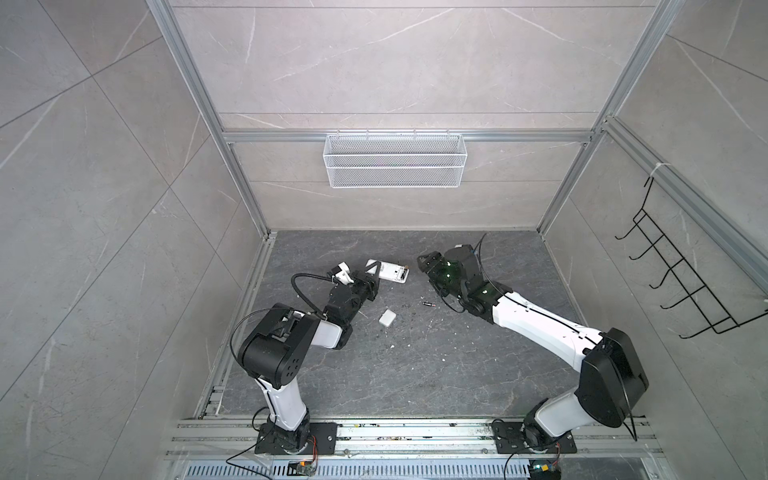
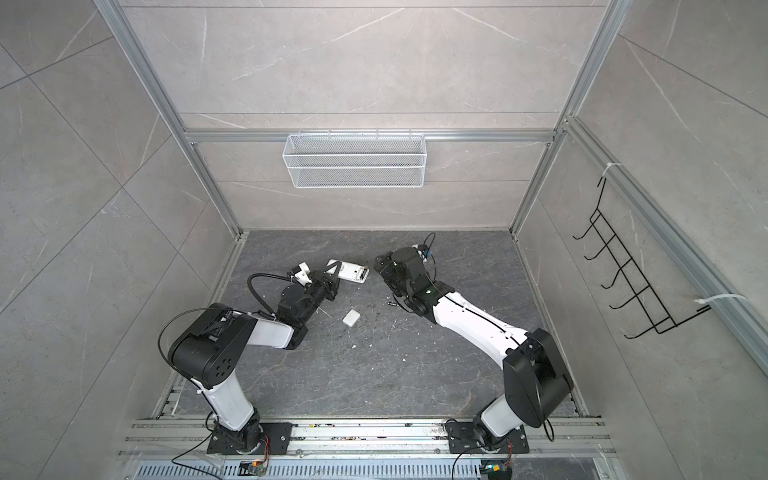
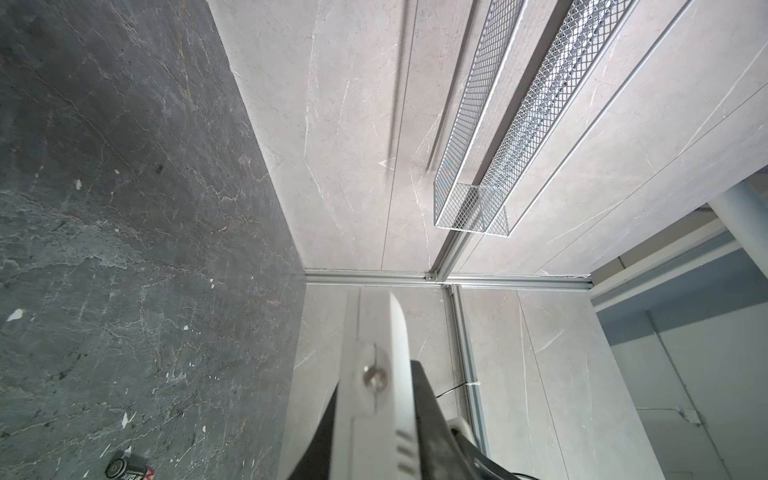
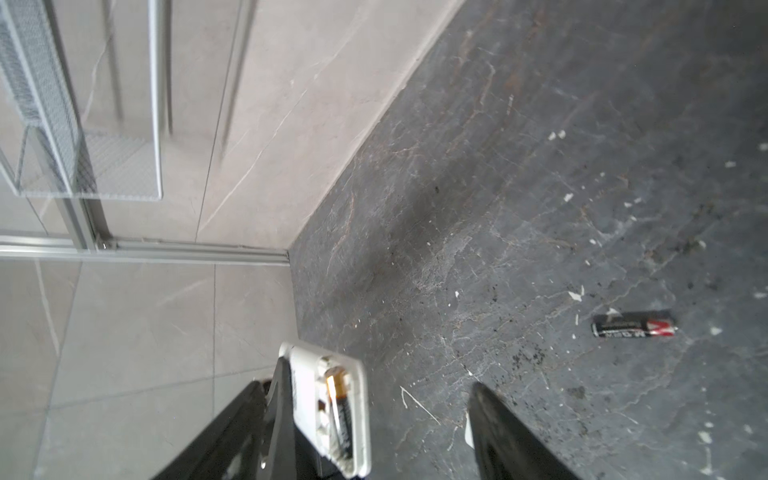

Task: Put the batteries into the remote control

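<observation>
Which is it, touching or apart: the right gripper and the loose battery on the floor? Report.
Apart. The right wrist view shows the loose battery on the floor, with bare floor between it and the open right gripper.

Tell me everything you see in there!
remote control: one, white, in the left gripper
loaded battery: one, black and gold, in the remote control's compartment
loose battery: one, black and red, on the floor
cover: one, white, on the floor
specks: many, white, on the floor
basket: one, white mesh, back wall
hook rack: one, black, right wall
left gripper: one, black, shut on the remote control
right gripper: one, black, open, near the remote control
</observation>
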`<state>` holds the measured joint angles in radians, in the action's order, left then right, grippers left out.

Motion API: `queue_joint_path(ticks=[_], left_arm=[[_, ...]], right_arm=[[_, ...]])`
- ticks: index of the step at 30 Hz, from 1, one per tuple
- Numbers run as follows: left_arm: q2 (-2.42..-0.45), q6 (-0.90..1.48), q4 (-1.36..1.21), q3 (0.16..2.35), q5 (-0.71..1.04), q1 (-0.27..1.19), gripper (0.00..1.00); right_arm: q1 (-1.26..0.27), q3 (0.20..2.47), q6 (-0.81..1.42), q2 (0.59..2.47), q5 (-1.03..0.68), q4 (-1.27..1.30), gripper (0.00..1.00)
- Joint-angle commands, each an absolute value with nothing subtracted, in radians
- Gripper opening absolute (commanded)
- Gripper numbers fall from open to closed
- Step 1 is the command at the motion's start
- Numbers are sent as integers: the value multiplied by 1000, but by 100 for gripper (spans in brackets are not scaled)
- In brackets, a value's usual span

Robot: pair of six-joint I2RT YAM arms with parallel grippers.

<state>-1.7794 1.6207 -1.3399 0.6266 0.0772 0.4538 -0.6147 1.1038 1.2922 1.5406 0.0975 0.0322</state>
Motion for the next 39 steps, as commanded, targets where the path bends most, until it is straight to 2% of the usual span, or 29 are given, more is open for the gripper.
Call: queue_joint_path(ticks=[1, 4, 9, 15, 21, 31, 39], left_arm=[[-1769, 1629, -1417, 648, 50, 449, 0], [-1772, 1629, -1416, 650, 48, 449, 0], [-1775, 1620, -1416, 654, 54, 449, 0], [-1766, 1608, -1416, 664, 46, 449, 0], [-1764, 1602, -1416, 672, 49, 449, 0], [-1762, 1594, -1416, 670, 52, 457, 0], [-1766, 1577, -1416, 667, 55, 462, 0]], right_arm=[[-619, 1012, 1552, 1548, 84, 327, 79], [-625, 967, 1652, 1568, 114, 476, 83], [-651, 972, 1773, 1588, 141, 479, 88], [-713, 886, 1971, 1651, 245, 670, 89], [-750, 874, 2045, 1685, 298, 746, 88], [-774, 902, 2142, 1754, 289, 775, 80], [-781, 925, 2160, 1783, 297, 800, 79]])
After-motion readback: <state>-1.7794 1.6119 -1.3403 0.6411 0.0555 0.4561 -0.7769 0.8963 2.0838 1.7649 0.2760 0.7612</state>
